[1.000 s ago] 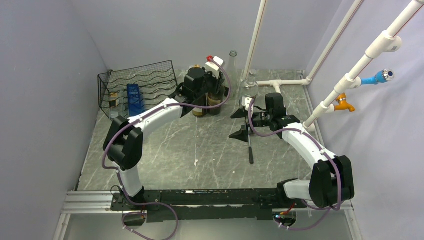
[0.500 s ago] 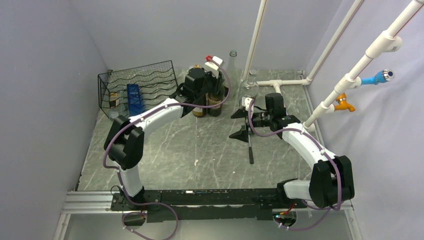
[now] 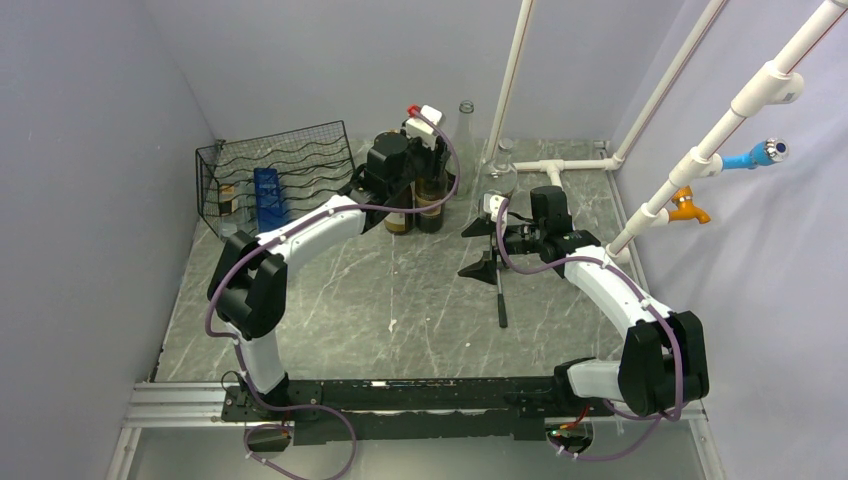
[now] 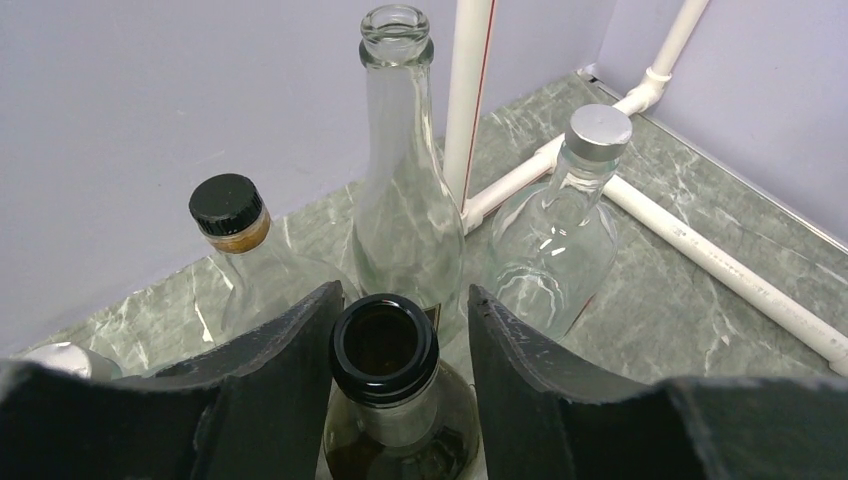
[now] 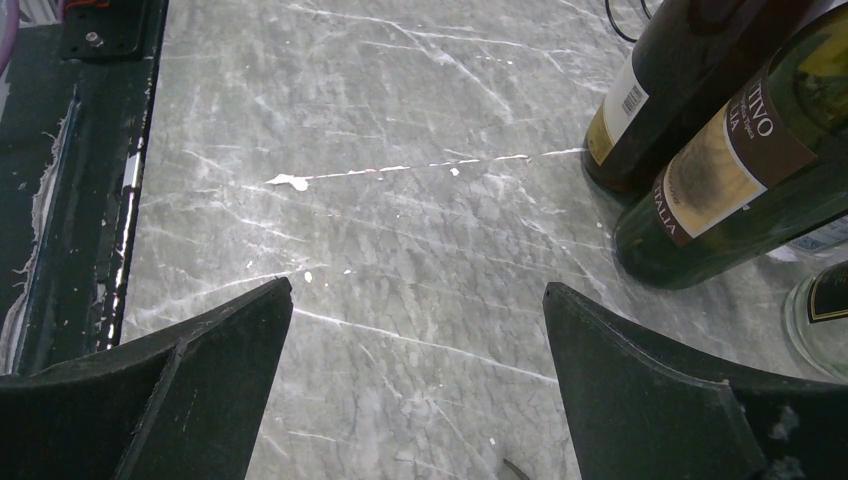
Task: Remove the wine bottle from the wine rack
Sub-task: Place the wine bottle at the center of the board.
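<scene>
The black wire wine rack (image 3: 290, 165) stands at the back left; a blue object (image 3: 268, 197) lies in it. A dark wine bottle (image 4: 385, 350) with an open mouth stands upright on the table among other bottles (image 3: 432, 205), to the right of the rack. My left gripper (image 4: 405, 300) straddles its neck from the side. Its left finger is at the lip and a gap shows on the right side, so it is open. In the top view it hovers over the bottle group (image 3: 420, 165). My right gripper (image 5: 417, 290) is open and empty above bare table (image 3: 478, 248).
A second dark bottle (image 3: 398, 215) stands beside the first. A tall clear bottle (image 4: 400, 180), a round flask with a silver cap (image 4: 560, 230) and a black-capped bottle (image 4: 235, 225) stand behind. White pipes (image 3: 560, 165) run along the back right. A thin black-handled tool is mid-table.
My left gripper has risen a little over the bottle group. The right arm has not moved.
</scene>
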Motion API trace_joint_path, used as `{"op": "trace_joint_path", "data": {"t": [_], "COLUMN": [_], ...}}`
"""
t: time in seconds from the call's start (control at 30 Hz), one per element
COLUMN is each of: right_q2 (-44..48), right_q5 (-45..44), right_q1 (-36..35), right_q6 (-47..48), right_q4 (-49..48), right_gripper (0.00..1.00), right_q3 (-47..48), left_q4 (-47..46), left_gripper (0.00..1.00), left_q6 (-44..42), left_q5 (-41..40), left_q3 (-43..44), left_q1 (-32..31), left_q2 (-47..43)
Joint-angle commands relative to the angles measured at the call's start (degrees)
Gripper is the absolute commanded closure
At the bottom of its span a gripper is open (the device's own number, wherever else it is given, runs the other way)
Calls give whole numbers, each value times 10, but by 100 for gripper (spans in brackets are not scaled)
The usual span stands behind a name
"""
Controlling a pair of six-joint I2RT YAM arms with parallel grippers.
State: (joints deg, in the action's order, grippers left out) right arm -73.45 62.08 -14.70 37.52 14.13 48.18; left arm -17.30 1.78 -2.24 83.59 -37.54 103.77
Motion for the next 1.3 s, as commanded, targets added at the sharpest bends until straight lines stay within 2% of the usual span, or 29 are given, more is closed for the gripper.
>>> {"op": "trace_joint_path", "data": {"t": [0.0,0.77,1.03,1.27], "right_q2": [-2,-4,-3,-3], "right_q5": [24,27,27,26], "right_q1": [3,3,3,3], "right_q6": [11,20,23,25], "right_q4": [5,12,14,15], "right_gripper": [0,0,0,0], "right_q3": [17,18,18,17], "left_q4": [-28,3,25,44], "left_gripper": [44,13,7,5], "left_q6": [9,27,30,42], "left_q5": [1,49,81,111], "left_q3": [25,25,22,24], "left_q1": [0,0,0,0], "left_q2": [-24,-93,-125,-145]}}
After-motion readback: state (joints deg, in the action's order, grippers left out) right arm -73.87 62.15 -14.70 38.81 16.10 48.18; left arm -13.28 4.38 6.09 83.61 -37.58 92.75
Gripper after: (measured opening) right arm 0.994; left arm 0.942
